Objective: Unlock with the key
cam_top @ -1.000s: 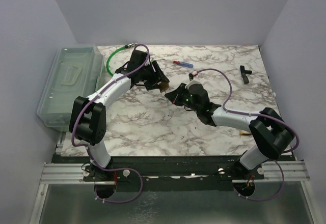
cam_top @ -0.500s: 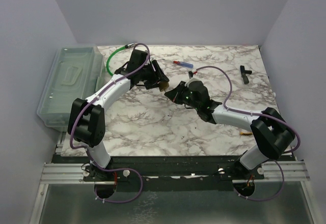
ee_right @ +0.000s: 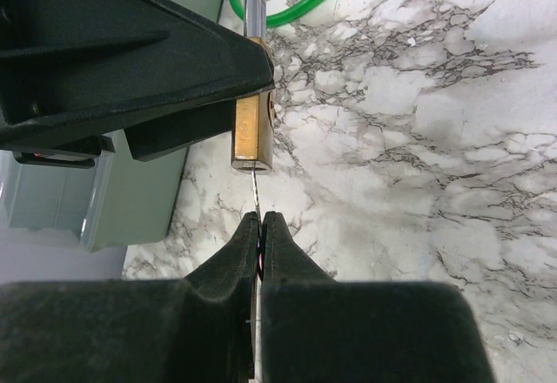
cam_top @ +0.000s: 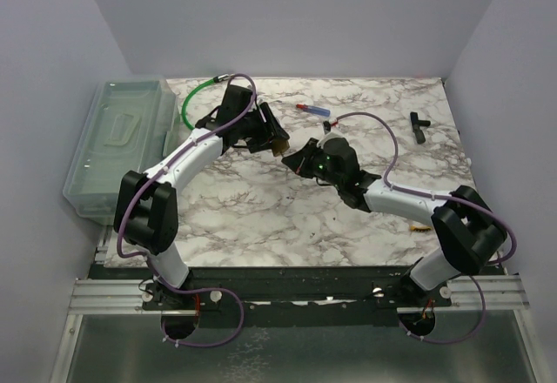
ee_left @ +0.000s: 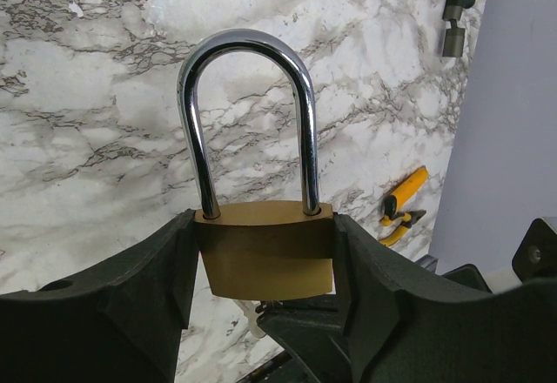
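Note:
My left gripper (ee_left: 265, 265) is shut on the brass body of a padlock (ee_left: 265, 248) with a closed steel shackle (ee_left: 248, 104), held above the marble table. The padlock shows in the top view (cam_top: 278, 146) and edge-on in the right wrist view (ee_right: 252, 135). My right gripper (ee_right: 261, 219) is shut on a thin silver key (ee_right: 256, 190), seen edge-on. The key's blade reaches up to the padlock's underside; its tip sits at the keyhole. In the top view the right gripper (cam_top: 300, 162) is just right of the padlock.
A clear plastic bin (cam_top: 117, 144) stands at the left edge. A green cable (cam_top: 196, 96) lies at the back left. A red and blue pen (cam_top: 313, 109) and a black fitting (cam_top: 419, 126) lie at the back. Yellow pliers (ee_left: 402, 204) lie near the right arm.
The right gripper has stayed nearly still by the padlock with the key. The left arm holds the padlock nearly still.

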